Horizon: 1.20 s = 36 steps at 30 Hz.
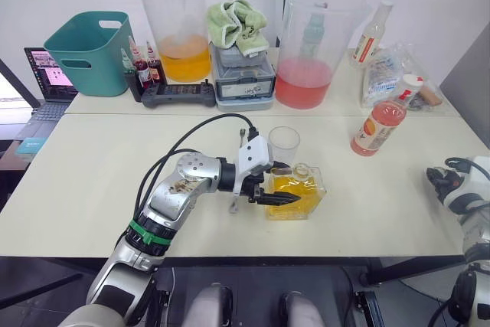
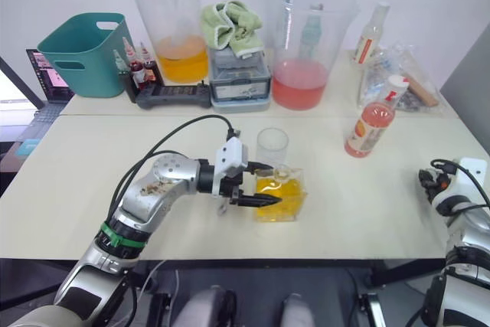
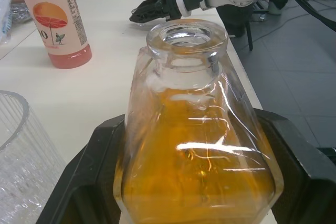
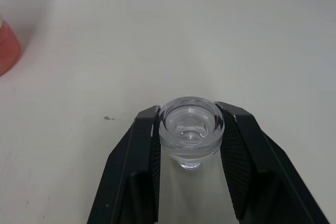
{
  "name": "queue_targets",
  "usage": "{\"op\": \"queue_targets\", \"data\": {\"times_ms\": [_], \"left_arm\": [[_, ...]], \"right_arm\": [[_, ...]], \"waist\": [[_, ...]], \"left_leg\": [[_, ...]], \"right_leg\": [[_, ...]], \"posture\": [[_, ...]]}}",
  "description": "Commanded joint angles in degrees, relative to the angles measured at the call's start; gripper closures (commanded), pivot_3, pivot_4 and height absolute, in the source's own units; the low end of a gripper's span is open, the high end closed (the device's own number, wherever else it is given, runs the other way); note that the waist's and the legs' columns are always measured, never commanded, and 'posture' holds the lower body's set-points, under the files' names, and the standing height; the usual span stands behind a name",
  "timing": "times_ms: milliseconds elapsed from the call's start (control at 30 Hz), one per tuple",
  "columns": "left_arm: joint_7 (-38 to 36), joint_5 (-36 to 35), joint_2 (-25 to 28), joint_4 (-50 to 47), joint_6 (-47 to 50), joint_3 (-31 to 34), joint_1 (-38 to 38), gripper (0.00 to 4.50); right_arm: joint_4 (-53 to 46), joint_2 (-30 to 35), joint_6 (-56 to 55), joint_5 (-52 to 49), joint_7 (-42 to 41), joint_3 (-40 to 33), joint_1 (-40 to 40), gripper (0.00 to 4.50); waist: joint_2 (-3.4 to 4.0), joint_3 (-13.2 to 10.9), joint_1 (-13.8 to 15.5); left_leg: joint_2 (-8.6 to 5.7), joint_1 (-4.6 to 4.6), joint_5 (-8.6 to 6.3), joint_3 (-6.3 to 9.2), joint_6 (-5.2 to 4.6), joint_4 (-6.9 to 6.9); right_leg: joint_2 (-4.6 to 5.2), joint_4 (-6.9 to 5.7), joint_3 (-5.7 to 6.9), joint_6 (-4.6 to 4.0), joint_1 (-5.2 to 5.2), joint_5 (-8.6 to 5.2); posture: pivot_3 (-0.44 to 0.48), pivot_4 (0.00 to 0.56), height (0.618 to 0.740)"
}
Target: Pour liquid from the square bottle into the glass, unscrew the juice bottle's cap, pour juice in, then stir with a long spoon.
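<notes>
The left gripper [image 1: 282,198] is clamped on the square bottle [image 1: 297,193], a small clear square-sided glass bottle of yellow-orange liquid, one black finger on each flat side. The bottle stands on the pale table [image 1: 92,181] near its front edge, its short neck open, with no stopper in it. Just behind the left gripper and the bottle stands the glass [image 1: 284,145], a short clear ribbed tumbler, seemingly empty. Further off toward the robot's right stands the juice bottle [image 1: 378,127], a clear round plastic bottle of pink-red liquid with a white and red label, its white cap [image 1: 412,80] on.

The right gripper [image 4: 190,145] sits well apart from the left one, at the table's right edge, its two black fingers pinched on a small clear glass stopper [image 4: 191,127] held above bare tabletop. From that gripper the juice bottle lies ahead and toward the table's middle.
</notes>
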<state>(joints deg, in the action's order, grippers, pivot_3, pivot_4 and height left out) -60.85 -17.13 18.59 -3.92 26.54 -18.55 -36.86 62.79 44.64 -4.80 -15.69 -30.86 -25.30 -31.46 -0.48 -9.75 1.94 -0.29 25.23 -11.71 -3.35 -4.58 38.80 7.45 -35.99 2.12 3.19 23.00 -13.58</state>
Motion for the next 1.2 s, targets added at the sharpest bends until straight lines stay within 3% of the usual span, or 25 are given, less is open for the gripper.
{"op": "queue_targets", "data": {"times_ms": [33,200,267,500,800,967,1200], "left_arm": [[0.8,-0.5,-0.6,-1.5,-0.8,1.0,-1.4,1.72],[0.8,-0.2,-0.2,-1.5,-0.9,0.8,-1.1,1.72],[0.8,-0.2,-0.2,-1.5,-0.9,0.6,-0.9,1.72],[0.7,-0.3,-0.4,-1.6,-1.0,0.5,-1.0,1.72],[0.9,-1.5,-0.6,-1.9,0.4,1.2,-1.1,1.72],[1.4,-4.1,-1.0,-2.6,3.9,2.9,-1.8,1.72],[1.9,-5.0,0.5,-2.9,6.3,4.4,-2.5,1.72]], "right_arm": [[1.0,0.5,-1.2,0.3,0.3,-0.1,-0.2,3.42],[1.1,0.1,-0.3,-1.4,-1.8,-1.1,0.1,3.42],[0.5,0.3,0.0,-1.8,-2.5,-1.3,0.1,2.4],[-3.2,3.2,0.0,-3.8,-5.2,-3.2,0.6,0.08],[-18.6,16.3,10.0,-7.2,-21.6,-3.5,5.0,0.0],[-37.8,22.7,20.6,-14.5,-37.8,-5.4,14.3,0.0],[-60.8,24.1,39.7,-25.5,-46.8,-12.0,28.9,0.0]], "waist": [[0.0,0.0,0.0],[0.0,0.0,0.0],[0.0,0.0,0.0],[0.01,0.0,0.0],[0.16,0.0,-0.1],[0.17,0.0,0.2],[0.15,0.0,0.4]], "left_leg": [[0.0,0.0,0.0,0.0,0.0,0.0],[0.0,0.0,0.0,0.01,0.0,0.0],[0.0,0.0,0.0,0.01,0.0,0.0],[0.0,0.0,0.0,0.0,0.0,-0.01],[0.01,-0.01,-0.02,-0.02,-0.04,-0.01],[0.02,0.0,-0.05,0.0,-0.07,0.0],[0.08,0.01,-0.07,0.0,-0.11,0.0]], "right_leg": [[0.0,0.01,0.0,0.0,-0.01,0.0],[0.0,0.01,0.0,0.0,-0.01,0.0],[0.0,0.01,0.0,0.01,-0.01,0.0],[0.0,0.01,-0.02,0.01,0.0,0.01],[0.0,0.03,-0.08,0.03,0.01,0.02],[0.0,0.04,-0.06,0.04,0.0,0.02],[-0.01,0.03,-0.04,0.04,0.04,0.02]], "posture": [[0.0,0.15,0.736],[0.0,0.15,0.736],[0.0,0.15,0.736],[0.0,0.15,0.736],[0.0,0.15,0.736],[0.0,0.15,0.736],[0.0,0.15,0.736]]}}
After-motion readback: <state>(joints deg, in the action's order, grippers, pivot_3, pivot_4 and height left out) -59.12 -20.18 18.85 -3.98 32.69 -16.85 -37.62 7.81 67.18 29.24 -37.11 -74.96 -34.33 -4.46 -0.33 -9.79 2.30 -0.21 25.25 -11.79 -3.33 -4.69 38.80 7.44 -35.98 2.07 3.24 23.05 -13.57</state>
